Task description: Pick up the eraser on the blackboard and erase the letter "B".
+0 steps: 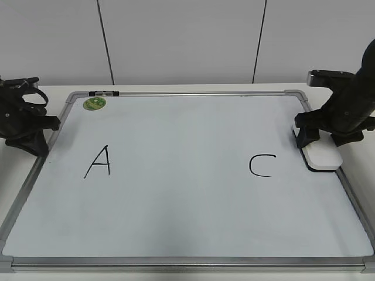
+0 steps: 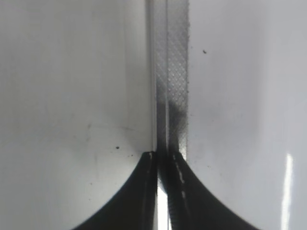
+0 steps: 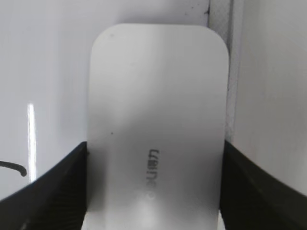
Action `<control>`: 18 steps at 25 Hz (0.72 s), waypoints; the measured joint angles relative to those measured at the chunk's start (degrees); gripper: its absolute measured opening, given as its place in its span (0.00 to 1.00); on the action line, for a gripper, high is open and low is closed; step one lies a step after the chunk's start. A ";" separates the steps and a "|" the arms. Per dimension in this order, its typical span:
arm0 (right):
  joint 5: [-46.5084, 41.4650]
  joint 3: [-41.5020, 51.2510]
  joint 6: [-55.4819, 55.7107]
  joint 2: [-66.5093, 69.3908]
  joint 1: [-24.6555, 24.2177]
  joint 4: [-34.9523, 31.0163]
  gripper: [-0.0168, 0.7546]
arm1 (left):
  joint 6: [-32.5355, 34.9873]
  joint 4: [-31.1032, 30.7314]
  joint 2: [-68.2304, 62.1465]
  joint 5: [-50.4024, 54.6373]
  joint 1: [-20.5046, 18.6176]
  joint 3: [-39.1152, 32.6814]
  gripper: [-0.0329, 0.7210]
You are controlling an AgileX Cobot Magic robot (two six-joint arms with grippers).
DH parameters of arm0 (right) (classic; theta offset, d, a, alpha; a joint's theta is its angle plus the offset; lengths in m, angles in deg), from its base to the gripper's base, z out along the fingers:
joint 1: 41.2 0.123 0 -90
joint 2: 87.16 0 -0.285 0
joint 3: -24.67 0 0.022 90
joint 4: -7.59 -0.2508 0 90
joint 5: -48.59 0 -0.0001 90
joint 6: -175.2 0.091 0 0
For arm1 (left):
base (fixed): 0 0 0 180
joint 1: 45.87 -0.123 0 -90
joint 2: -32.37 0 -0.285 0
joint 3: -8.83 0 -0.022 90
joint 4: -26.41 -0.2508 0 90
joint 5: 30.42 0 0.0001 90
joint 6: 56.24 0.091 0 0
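Note:
The white eraser (image 1: 322, 157) lies on the blackboard (image 1: 187, 205), a white board with a grey frame, close to its right edge. My right gripper (image 1: 321, 142) straddles the eraser. In the right wrist view both fingers of the right gripper (image 3: 154, 145) press against the long sides of the eraser (image 3: 156, 96), whose grey lettering faces up. No letter "B" shows on the board; the space between the "A" (image 1: 98, 162) and the "C" (image 1: 262, 165) is blank. My left gripper (image 1: 36, 143) is shut and empty over the board's left frame (image 2: 172, 72).
A round green magnet (image 1: 94, 103) sits at the board's far left corner. The right frame rail (image 3: 231, 72) runs right beside the eraser. A stroke of the "C" (image 3: 14, 167) shows at the left edge of the right wrist view.

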 joint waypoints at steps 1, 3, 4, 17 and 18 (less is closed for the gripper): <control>0.03 -0.13 -0.02 0.12 0.00 0.00 0.71 | 0.00 0.00 0.00 0.00 0.00 0.00 0.10; 0.03 -0.15 -0.13 0.20 0.00 0.00 0.73 | 0.00 0.00 0.00 0.00 0.00 0.00 0.10; -0.22 -0.40 -0.13 0.20 0.00 0.00 0.74 | 0.00 0.00 0.00 0.00 0.00 0.00 0.10; -11.94 -13.64 -0.13 -1.65 0.00 1.00 0.84 | 0.02 -0.78 0.00 1.31 0.00 1.31 0.39; -12.82 -14.29 -0.13 -2.33 0.00 1.13 0.84 | 0.02 -1.02 0.00 2.62 0.00 2.09 0.43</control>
